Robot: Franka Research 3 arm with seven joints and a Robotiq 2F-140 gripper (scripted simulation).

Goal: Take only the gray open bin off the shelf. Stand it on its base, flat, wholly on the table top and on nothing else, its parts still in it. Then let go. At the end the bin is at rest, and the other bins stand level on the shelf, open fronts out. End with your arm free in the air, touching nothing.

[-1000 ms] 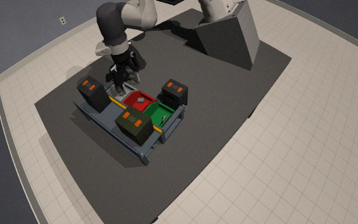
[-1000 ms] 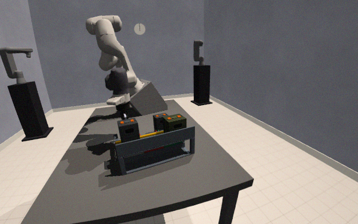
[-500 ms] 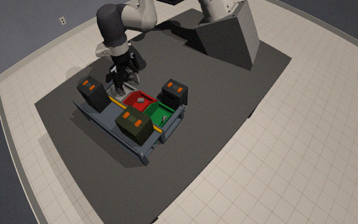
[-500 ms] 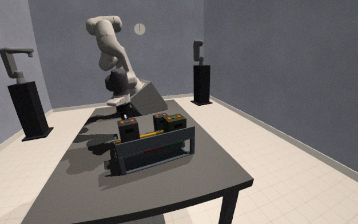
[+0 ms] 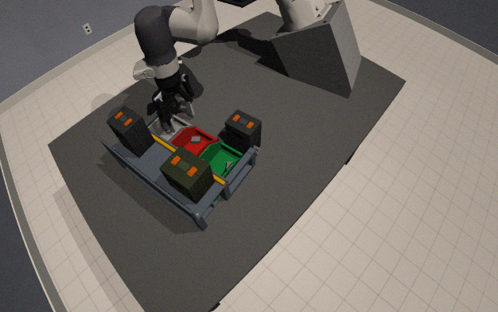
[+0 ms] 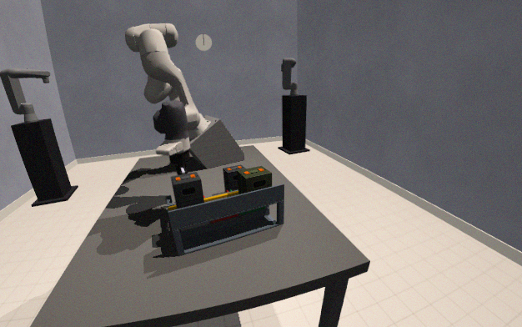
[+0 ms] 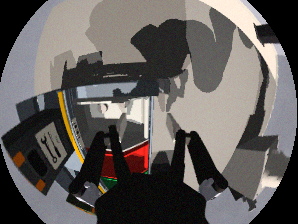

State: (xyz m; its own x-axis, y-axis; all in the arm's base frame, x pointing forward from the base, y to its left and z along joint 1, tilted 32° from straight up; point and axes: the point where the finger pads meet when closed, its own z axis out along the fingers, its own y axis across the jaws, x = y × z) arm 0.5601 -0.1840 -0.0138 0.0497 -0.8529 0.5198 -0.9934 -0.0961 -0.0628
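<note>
Robot lab: pedestal-mounted small robot arms

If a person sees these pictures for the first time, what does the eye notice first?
The bright red bin and green bin stand side by side on the gray shelf in the middle of the table. Three dark boxes with orange marks sit around them, one olive box on top. The pale arm reaches down at the shelf's left end, its pincer open over the gray bin.
</note>
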